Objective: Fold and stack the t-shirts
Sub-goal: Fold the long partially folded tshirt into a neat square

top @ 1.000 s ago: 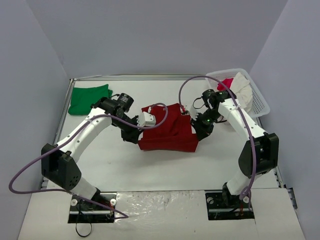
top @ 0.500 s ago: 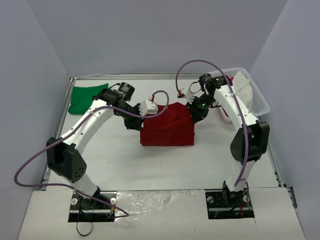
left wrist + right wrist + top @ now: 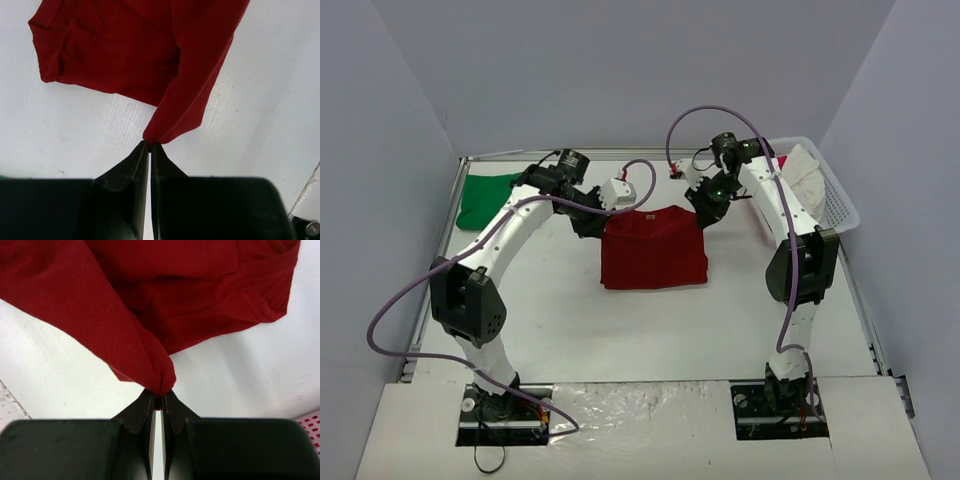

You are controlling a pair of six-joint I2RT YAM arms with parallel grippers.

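Note:
The dark red t-shirt (image 3: 653,250) lies partly folded at the middle of the table, its far edge lifted. My left gripper (image 3: 597,224) is shut on its far left corner; the left wrist view shows the cloth (image 3: 170,75) pinched at my fingertips (image 3: 150,144). My right gripper (image 3: 703,212) is shut on its far right corner; the right wrist view shows the cloth (image 3: 150,305) bunched between my fingertips (image 3: 159,399). The green t-shirt (image 3: 485,198) lies folded at the far left of the table, apart from both grippers.
A white basket (image 3: 820,190) with white and pink cloth stands at the far right, just behind my right arm. Purple cables loop over both arms. The table's raised rim (image 3: 450,220) runs along the left and back.
Both grippers have carried the red shirt's edge away from me, toward the back of the table. The shirt now lies flatter and more square.

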